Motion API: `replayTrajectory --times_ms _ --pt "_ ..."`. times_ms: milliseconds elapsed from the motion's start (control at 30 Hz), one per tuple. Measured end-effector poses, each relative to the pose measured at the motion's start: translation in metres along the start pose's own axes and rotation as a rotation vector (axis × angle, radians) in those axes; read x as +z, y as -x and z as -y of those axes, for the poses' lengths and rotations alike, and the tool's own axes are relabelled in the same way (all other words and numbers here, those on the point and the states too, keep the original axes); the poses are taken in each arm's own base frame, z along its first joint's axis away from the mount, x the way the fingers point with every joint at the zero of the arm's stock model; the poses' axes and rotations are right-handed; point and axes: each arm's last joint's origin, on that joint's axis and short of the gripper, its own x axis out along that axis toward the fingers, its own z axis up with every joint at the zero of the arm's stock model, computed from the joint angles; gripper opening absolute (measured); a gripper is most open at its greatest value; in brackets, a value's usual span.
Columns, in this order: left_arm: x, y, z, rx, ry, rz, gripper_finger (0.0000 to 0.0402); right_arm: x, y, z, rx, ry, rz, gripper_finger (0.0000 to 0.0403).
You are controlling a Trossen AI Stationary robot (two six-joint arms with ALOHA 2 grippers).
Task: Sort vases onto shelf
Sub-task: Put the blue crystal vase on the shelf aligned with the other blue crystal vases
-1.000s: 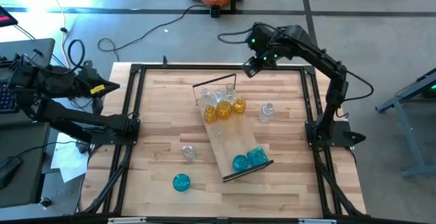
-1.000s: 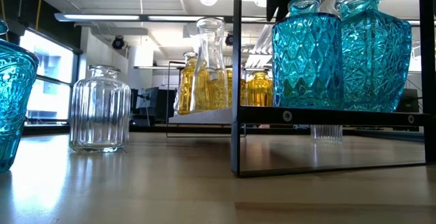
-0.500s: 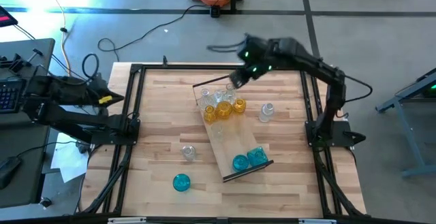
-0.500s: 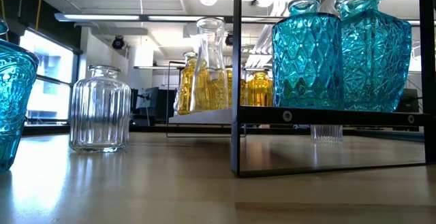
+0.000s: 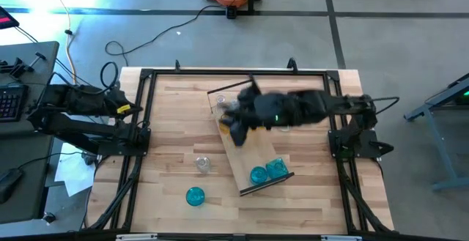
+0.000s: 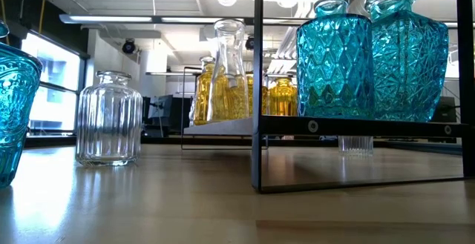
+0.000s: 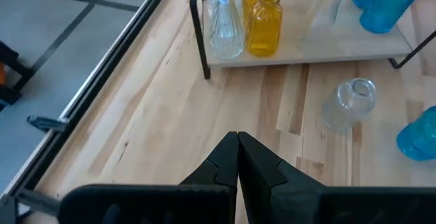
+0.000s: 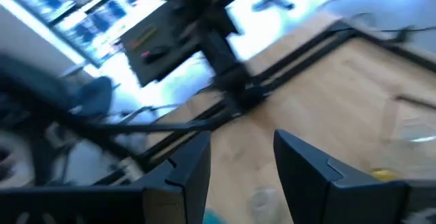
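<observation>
No readable writing or brand marks are showing anywhere. The right pincer [image 5: 236, 127] is hanging over the shelf [image 5: 245, 159], its fingers standing apart and gripping nothing; the yellow vases [image 6: 215, 90] and a tall clear vase [image 6: 228, 67] are sitting just beneath it, and two blue vases [image 5: 267, 171] are resting at the shelf's other end. The left pincer [image 7: 237, 157] is waiting at the worktop [image 5: 176, 127] edge, fingers pressed together, with a ribbed clear vase [image 5: 202, 164] and a round blue vase [image 5: 195, 195] lying ahead of it.

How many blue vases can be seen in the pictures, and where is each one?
3. Two blue vases stand side by side at the near end of the shelf. The third blue vase stands alone on the table. The right arm may hide others.
</observation>
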Motion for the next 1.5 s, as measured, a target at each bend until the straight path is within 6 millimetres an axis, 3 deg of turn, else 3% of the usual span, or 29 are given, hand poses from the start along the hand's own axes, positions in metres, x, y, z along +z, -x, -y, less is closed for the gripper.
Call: replayTrajectory --times_ms 67,233,467,667,800,967,1267,1500 --pt "0.001 0.0 0.001 -0.028 -0.033 0.007 0.0 -0.01 0.0 -0.013 0.033 0.014 -0.006 0.0145" --pt "0.004 0.0 0.005 -0.144 -0.244 0.033 0.0 -0.024 -0.026 -0.032 0.043 -0.007 0.075 0.0145" --pt "0.013 0.0 0.006 -0.126 -0.271 0.124 0.0 -0.046 -0.093 -0.016 0.1 -0.077 -0.123 0.0145" --pt "0.014 0.0 0.006 -0.124 -0.227 0.126 0.0 -0.049 -0.109 -0.013 0.137 -0.101 -0.152 0.0145" --pt "0.02 -0.001 0.009 -0.196 -0.146 0.153 0.0 -0.038 -0.09 -0.02 0.064 -0.024 -0.053 0.0145" --pt "0.028 -0.012 0.018 -0.331 -0.154 0.085 0.0 -0.016 -0.045 -0.02 -0.031 0.061 0.077 0.0145" --pt "0.064 -0.066 0.049 -0.463 -0.146 -0.14 0.0 0.011 0.042 0.002 -0.135 0.139 0.048 0.0145" --pt "0.079 -0.114 0.093 -0.568 -0.22 -0.285 0.0 0.008 0.09 0.028 -0.293 0.257 -0.05 0.0145"
